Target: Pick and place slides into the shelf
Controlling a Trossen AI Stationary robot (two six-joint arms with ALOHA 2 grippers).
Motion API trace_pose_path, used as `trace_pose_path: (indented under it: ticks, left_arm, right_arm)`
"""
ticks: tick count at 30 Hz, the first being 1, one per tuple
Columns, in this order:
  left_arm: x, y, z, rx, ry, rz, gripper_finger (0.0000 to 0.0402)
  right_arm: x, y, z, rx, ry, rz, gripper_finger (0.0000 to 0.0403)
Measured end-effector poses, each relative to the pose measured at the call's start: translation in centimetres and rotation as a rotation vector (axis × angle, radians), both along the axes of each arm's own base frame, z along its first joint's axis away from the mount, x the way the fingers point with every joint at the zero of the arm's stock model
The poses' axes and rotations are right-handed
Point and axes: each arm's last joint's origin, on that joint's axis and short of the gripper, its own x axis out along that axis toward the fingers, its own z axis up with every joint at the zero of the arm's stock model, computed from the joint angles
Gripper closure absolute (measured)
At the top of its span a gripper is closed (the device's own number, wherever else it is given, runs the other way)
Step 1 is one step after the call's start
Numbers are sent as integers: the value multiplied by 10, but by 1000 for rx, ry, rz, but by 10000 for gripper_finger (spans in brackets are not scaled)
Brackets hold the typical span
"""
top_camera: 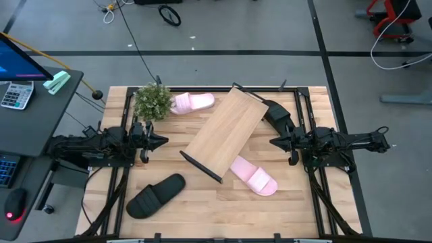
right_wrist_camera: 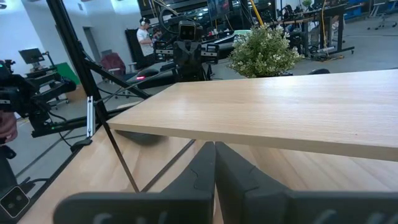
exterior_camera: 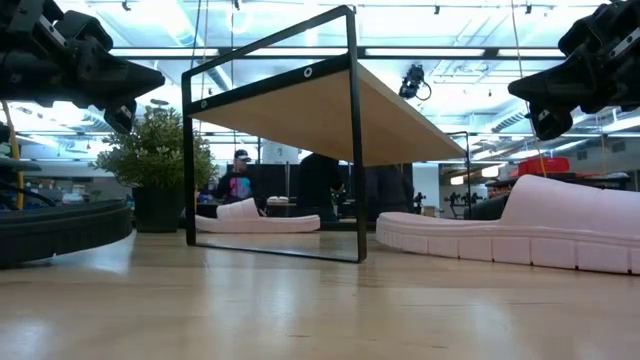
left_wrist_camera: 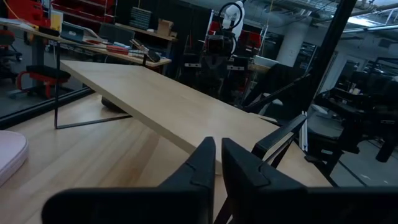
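The shelf (top_camera: 226,131) sat diagonally across the middle of the slatted table (top_camera: 202,209), its light-wood board running from the far right toward the near left, black end frames at each short end. From table level it stood on those frames with the board raised clear of the tabletop. The slides lay scattered around it: one pink slide (top_camera: 192,102) at the far side, just beside a small potted plant (top_camera: 153,101); a second pink slide (top_camera: 254,177) at the near right, its heel end tucked partly under the board's edge; a black slide (top_camera: 155,195) near the front left, well apart from the shelf; and another black slide (top_camera: 275,113) at the far right corner, close against the shelf's end frame (only part of it showed from above). None of them rested on the board. The left gripper (top_camera: 160,141) hovered above the table on the left side, pointed toward the shelf, its fingers (left_wrist_camera: 200,167) nearly pressed together with only a thin slit between them and nothing in them. The right gripper (top_camera: 273,142) hung opposite, on the right side, also facing the board, its fingers (right_wrist_camera: 202,165) clenched tight and empty. A person (exterior_camera: 238,180) was visible in the room far behind the table.
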Motion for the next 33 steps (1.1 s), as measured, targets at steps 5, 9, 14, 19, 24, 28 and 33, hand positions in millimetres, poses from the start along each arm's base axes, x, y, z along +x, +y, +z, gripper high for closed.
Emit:
trace_pose_path:
  ticks: [5,9,14,19,24,28,33]
  left_arm:
    - [0,0,0,0,0,0,363]
    - [0,0,0,2,0,0,368]
    - [0,0,0,1,0,0,377]
    - [0,0,0,2,0,0,377]
    - [0,0,0,-2,2,0,373]
    - [0,0,-1,-13,10,-1,376]
    - [0,0,-1,-90,3,-4,385]
  right_arm:
    - [0,0,0,0,0,0,389]
    - [0,0,0,0,0,0,389]
    - [0,0,0,0,0,0,389]
    - [0,0,0,0,0,0,389]
    - [0,0,0,0,0,0,389]
    - [0,0,0,0,0,0,389]
    - [0,0,0,-3,-3,-1,389]
